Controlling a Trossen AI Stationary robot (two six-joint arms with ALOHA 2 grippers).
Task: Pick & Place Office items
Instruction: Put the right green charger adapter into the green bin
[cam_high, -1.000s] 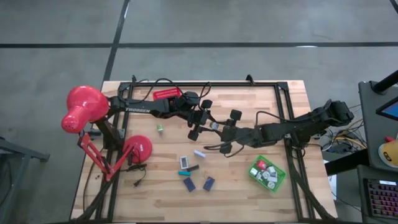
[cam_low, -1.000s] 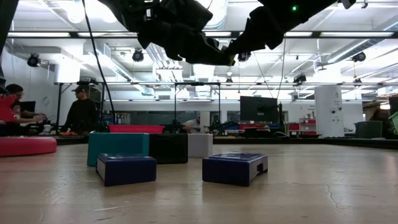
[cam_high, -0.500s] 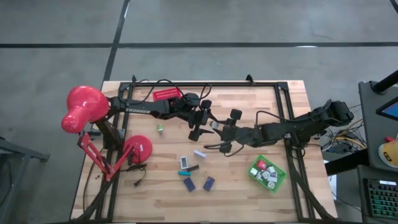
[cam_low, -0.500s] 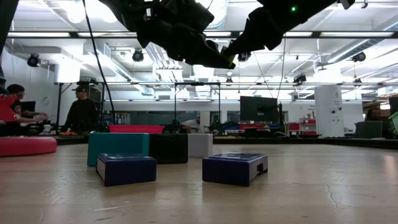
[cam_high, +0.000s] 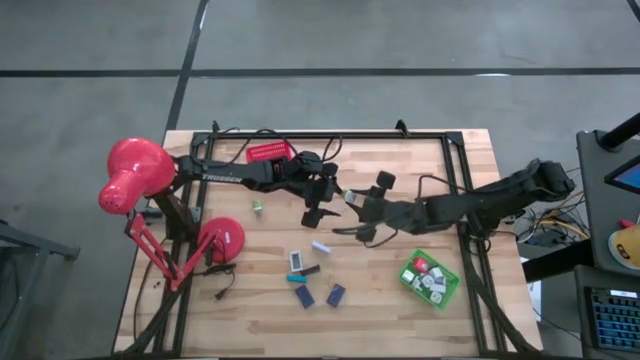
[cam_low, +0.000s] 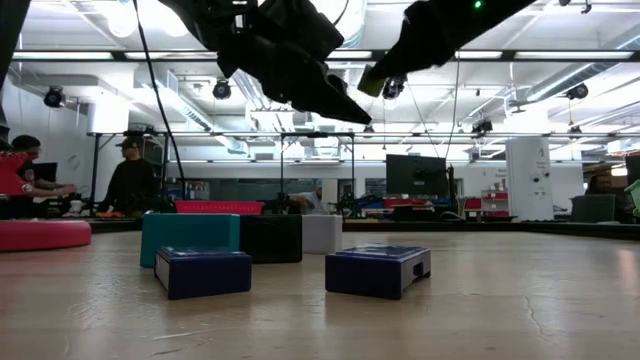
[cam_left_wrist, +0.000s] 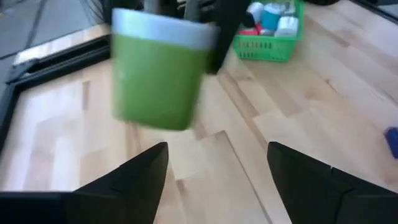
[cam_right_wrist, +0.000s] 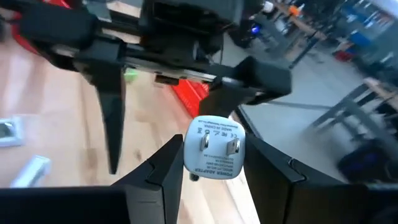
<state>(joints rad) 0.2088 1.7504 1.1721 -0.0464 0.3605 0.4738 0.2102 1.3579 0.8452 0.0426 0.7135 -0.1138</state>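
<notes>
Right claw (cam_right_wrist: 211, 163) above mid-table (cam_high: 420, 170), clamped on a white-and-green power adapter (cam_right_wrist: 214, 146), prongs facing the wrist camera. Left claw (cam_high: 320, 195) just beside it, fingers spread wide, gripping nothing; adapter hangs just ahead of it. Navy blocks (cam_high: 335, 294) and teal block (cam_high: 298, 262) lie on the table below; green tray (cam_high: 430, 279) nearby.

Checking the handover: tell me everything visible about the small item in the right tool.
The power adapter is a small white plastic block with a green body. Its white face shows two metal prongs and printed text. The right tool is shut on it, above the table middle. The left tool stands open just in front, not touching.
</notes>
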